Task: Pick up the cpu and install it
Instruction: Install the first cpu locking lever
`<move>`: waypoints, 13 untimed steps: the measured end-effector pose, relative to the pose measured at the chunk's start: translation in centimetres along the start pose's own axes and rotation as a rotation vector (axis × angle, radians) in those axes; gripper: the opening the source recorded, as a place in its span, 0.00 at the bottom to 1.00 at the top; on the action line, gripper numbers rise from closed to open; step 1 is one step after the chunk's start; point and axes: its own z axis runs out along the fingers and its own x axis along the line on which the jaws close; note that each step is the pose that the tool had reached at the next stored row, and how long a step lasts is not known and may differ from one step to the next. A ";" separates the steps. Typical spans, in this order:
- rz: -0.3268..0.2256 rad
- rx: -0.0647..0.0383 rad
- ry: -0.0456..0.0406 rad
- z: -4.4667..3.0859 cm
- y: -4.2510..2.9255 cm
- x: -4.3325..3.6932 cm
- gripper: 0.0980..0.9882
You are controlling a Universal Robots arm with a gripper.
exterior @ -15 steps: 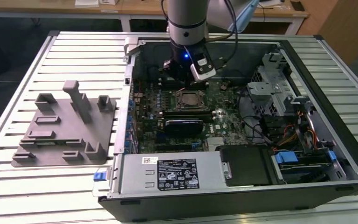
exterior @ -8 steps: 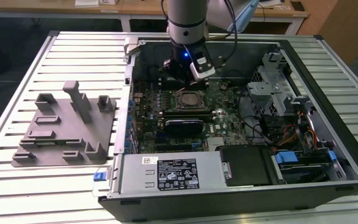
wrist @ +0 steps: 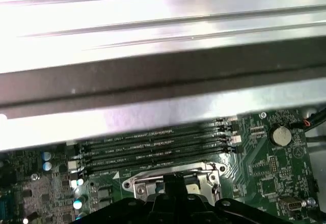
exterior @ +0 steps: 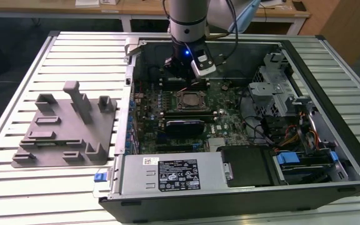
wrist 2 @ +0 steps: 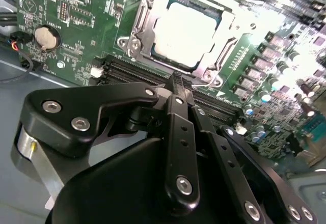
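End effector (wrist 2: 178, 83) hangs low inside the open computer case (exterior: 330, 84), its black linkages drawn in so that the tips meet. It is clenched, with nothing caught between them. In the second wrist view the tips sit over the row of black memory slots (wrist 2: 122, 71), just beside the socket frame (wrist 2: 140, 18).

The cpu (wrist 2: 187, 33) lies flat in that socket. Its pale metal top glares under the light, a thin darker rim shows around it, and the silver frame surrounds it on all sides. It is apart from the end effector.

The case lies on its side on the slatted metal surface (exterior: 73, 61), with the green motherboard (exterior: 230, 122) as its floor. A labelled power supply (exterior: 167, 174) fills the near end, and a drive cage (exterior: 277, 82) with cables stands toward the exterior view's right. A grey holder tray (exterior: 55, 140) with upright posts rests on the surface at the exterior view's left, just beside the case.
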 end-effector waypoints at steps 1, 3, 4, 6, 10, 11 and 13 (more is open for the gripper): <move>0.000 0.001 -0.0002 0.04 0.17 0.02 0.01; 0.001 0.005 -0.0009 0.13 0.48 0.03 0.01; 0.001 0.007 -0.0015 0.17 0.61 0.01 0.01; 0.003 0.013 -0.0025 0.25 0.87 -0.05 0.01; 0.006 0.021 -0.0043 0.39 1.38 -0.10 0.01; 0.007 0.023 -0.0047 0.42 1.47 -0.13 0.01; 0.009 0.027 -0.0054 0.49 1.62 -0.25 0.01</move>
